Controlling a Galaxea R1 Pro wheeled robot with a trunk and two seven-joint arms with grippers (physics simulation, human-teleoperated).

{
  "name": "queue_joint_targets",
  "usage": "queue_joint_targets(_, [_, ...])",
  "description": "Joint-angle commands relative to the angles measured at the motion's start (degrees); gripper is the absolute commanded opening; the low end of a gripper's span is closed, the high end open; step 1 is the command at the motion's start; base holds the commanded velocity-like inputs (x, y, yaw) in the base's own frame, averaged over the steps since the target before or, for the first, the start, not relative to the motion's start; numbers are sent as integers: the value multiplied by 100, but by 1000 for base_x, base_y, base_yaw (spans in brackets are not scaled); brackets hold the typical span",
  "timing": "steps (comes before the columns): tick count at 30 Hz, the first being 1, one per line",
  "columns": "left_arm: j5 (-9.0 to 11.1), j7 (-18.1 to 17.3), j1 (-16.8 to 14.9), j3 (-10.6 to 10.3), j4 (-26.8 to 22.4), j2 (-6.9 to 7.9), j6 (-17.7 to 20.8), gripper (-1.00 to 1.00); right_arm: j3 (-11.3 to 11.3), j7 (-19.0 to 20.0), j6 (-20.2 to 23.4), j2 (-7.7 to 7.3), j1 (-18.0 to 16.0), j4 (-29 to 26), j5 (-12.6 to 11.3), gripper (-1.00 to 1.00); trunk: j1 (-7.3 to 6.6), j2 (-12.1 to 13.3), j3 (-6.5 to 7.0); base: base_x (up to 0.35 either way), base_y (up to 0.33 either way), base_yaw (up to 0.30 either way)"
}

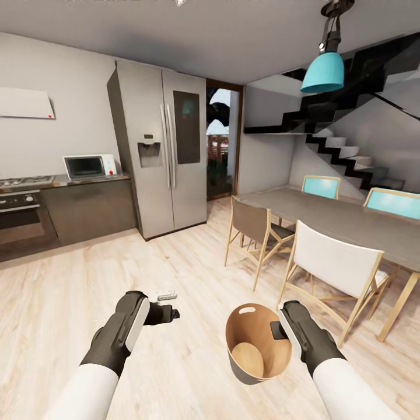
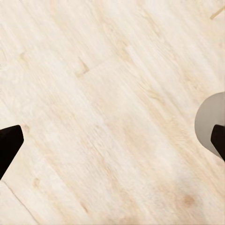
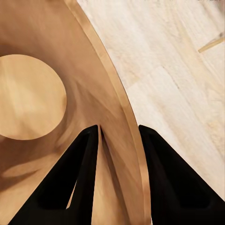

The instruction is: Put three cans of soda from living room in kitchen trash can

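The tash can [image 1: 252,333], a small grey bucket with a glossy brown inside, hangs above the pale plank floor in front of me. My right gripper [image 1: 280,330] is shut on its rim. The right wrist view shows one finger inside the tash can [image 3: 42,93] and the other outside, the right gripper [image 3: 119,136] pinching the wall. The bucket's round bottom is bare. My left gripper [image 1: 168,304] is open and holds nothing; in its wrist view the left gripper [image 2: 112,140] spans bare floor, with a grey curved edge [image 2: 207,121] beside one fingertip. The three can of soda are out of view.
I am in the kitchen. A steel fridge [image 1: 160,151] stands ahead, with a microwave [image 1: 87,166] and oven [image 1: 20,213] to its left. On the right are a grey dining table [image 1: 350,224] and chairs [image 1: 335,262]. An open doorway [image 1: 220,140] lies beyond.
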Motion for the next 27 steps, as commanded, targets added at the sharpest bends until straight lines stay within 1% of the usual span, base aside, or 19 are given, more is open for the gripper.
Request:
queue_joint_targets(1, [3,-1,0,1,0,0,0,100,-2,26,-7,0,-2,-2,-61,-100,-23,41,19,0,0,0])
queue_joint_targets(7, [15,-5,0,3,-20,5,0,100,-8,26,-7,-2,-1,-2,-58,-100,-155,282,127,0,0,0])
queue_joint_targets(12, [23,-5,0,4,-17,7,-7,100,-5,26,-7,-3,1,4,-59,-100,-155,282,127,0,0,-57])
queue_joint_targets(27, [36,3,0,1,-8,8,-18,100,-3,26,-5,-3,0,7,-61,-100,-155,282,127,0,0,-265])
